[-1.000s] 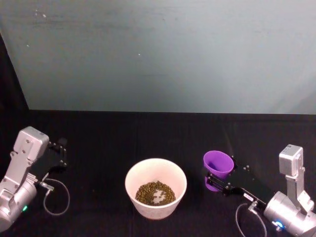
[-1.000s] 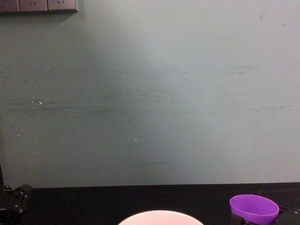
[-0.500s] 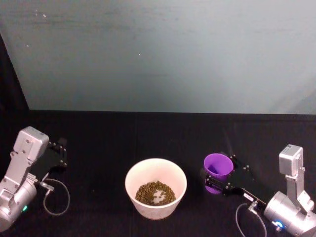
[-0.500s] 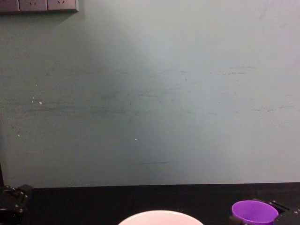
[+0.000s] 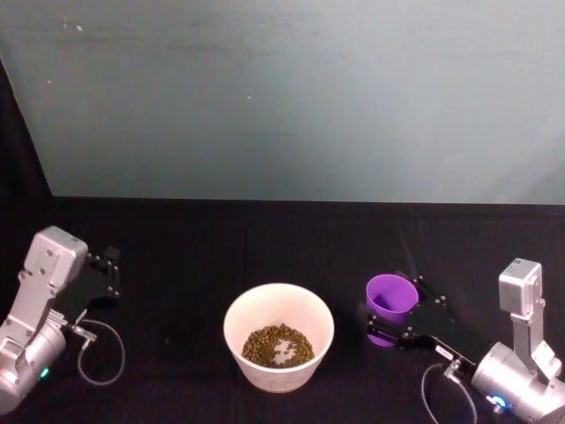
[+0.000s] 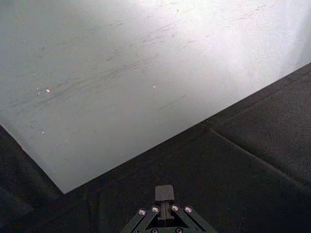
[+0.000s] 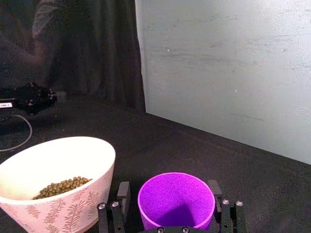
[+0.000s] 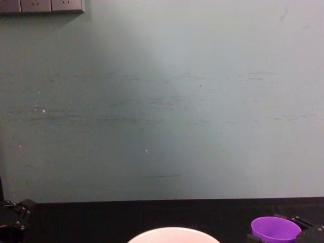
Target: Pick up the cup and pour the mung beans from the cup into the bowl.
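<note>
Cup lowered, upright | right claw open around it | bowl cut off | left claw state unclear

The purple cup stands upright between the right hand and its two black fingers — one on each side of its wall. No beans show inside the cup. Just beside it sits the white bowl, leaf-patterned outside, holding mung beans. Both rest on the black worktop; the left hand sits far off.
</note>
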